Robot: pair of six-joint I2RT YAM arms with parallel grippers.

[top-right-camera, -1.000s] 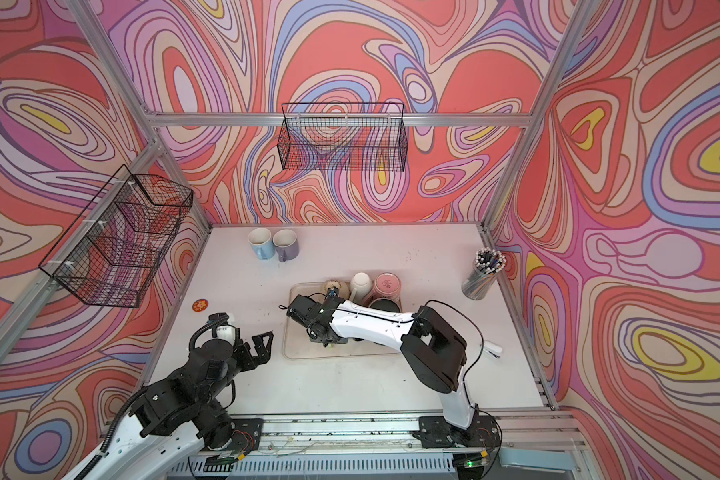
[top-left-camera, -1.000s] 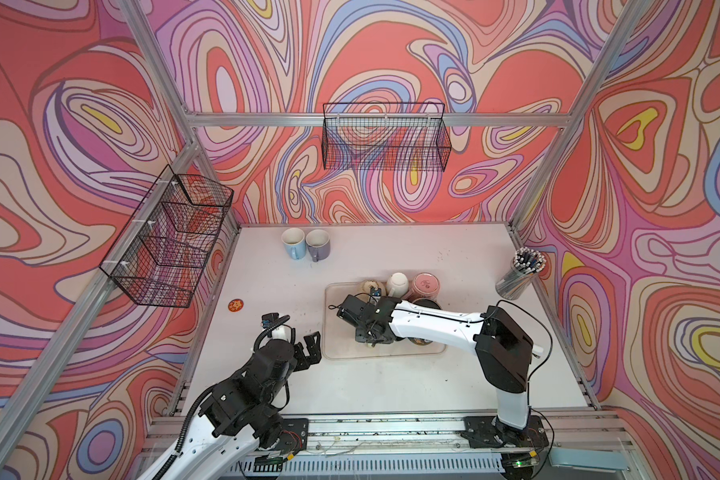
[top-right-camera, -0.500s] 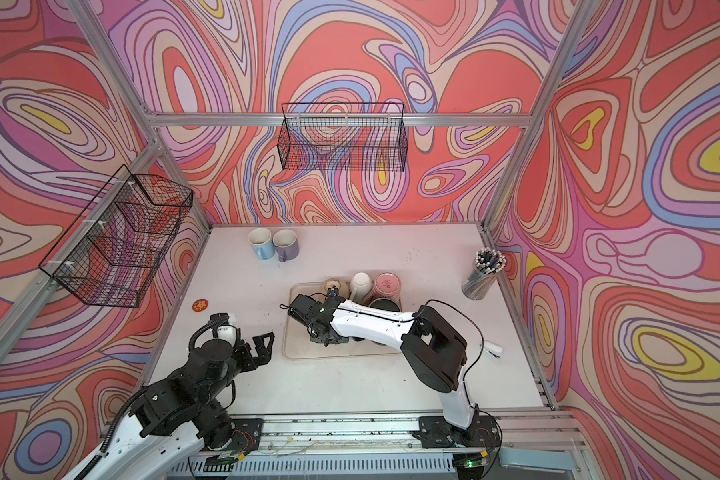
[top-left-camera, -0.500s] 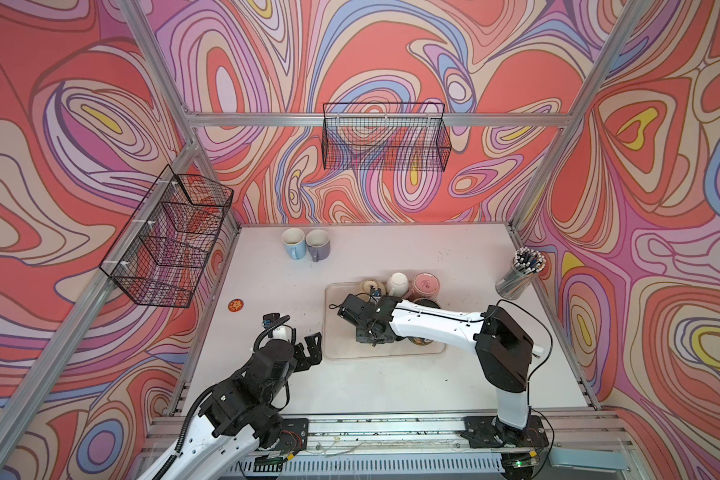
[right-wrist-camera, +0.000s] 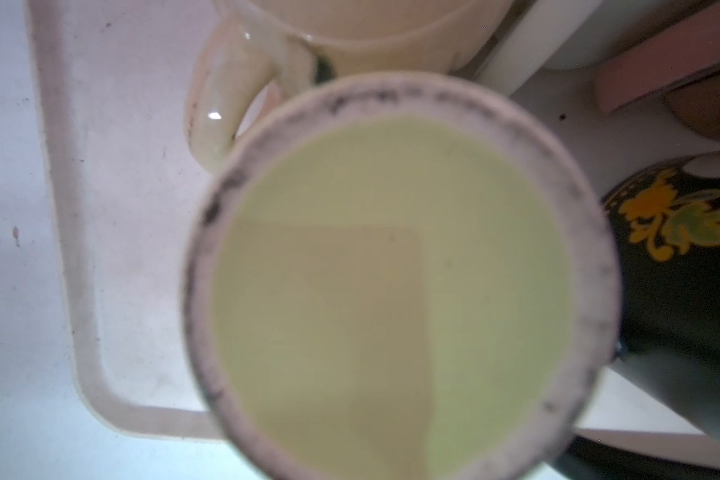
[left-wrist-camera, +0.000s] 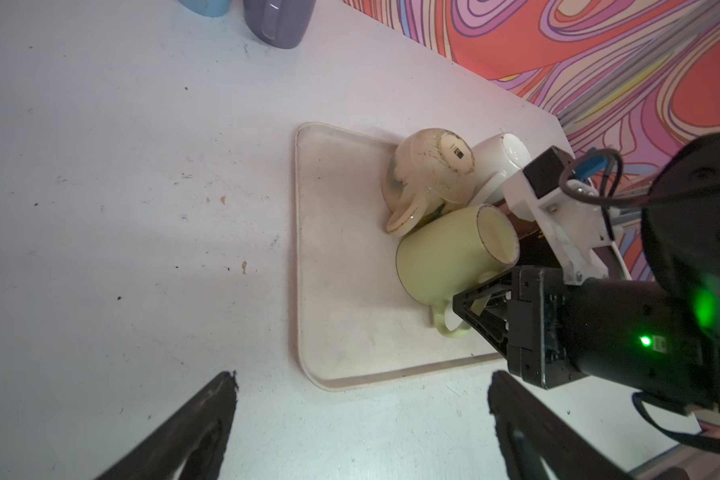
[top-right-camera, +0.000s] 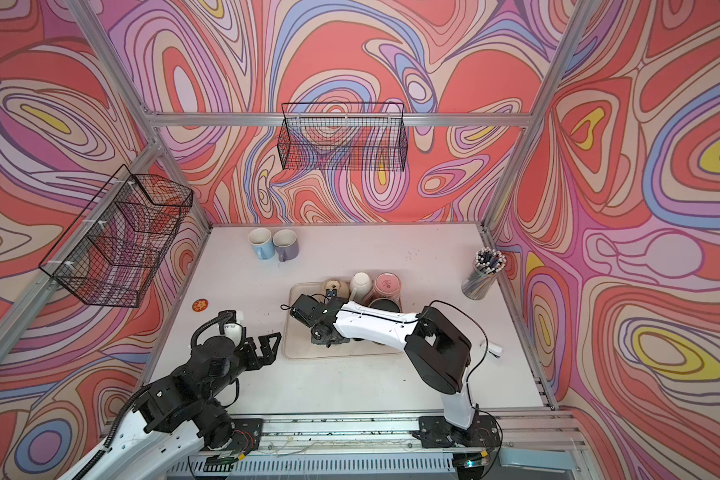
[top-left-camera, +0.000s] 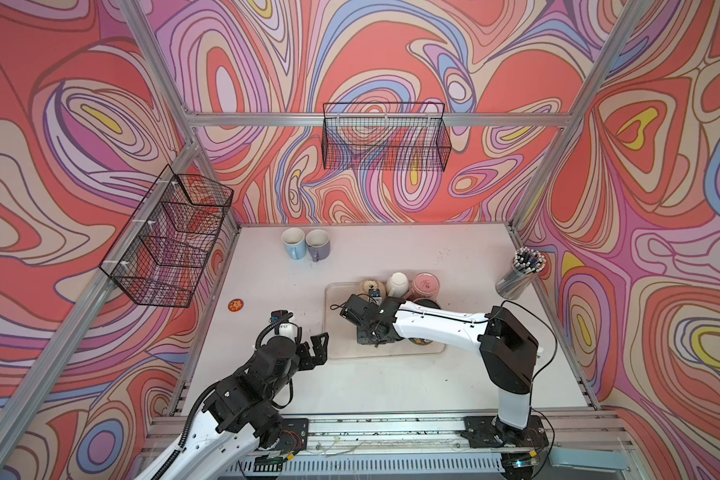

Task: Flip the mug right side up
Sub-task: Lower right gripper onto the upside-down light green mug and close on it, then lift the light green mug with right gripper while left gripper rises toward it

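**Item:** pale green mug (left-wrist-camera: 445,257).

**Location:** on the cream tray (left-wrist-camera: 337,249), toward its near side. It touches the speckled cream mug (left-wrist-camera: 425,174) and stands just beside a black floral mug (right-wrist-camera: 682,270).

**Condition:** inverted. Its base and scuffed foot ring fill the right wrist view, with the mouth toward the tray. Whether the rim rests on the tray or has lifted clear cannot be told.

**Right tool** (left-wrist-camera: 470,305): fingers drawn together on the mug's handle, as the left wrist view shows.
- Arm pose: reaches in from the right across the tray, forearm low and nearly level, wrist turned down over the mug.

**Left tool** (top-left-camera: 316,347): jaws wide apart, holding nothing.
- Position: hovers over the counter (left-wrist-camera: 121,208) just off the tray's left edge, pointed toward the mugs.
- Arm pose: folded back close to its base.

**Handling note (judgement):**
- The step in hand appears to be the lift and flip.
- A pinch on the handle sits off-centre, so the body will likely want to swing. Keep the pinch firm.
- Raise the mug clear of its two neighbours before any roll.
- Turn the wrist a half turn toward the bare left part of the tray, away from the crowded side.
- Lower until the base sits flat, and only then let go.
- The left tool is best kept outside the sweep.
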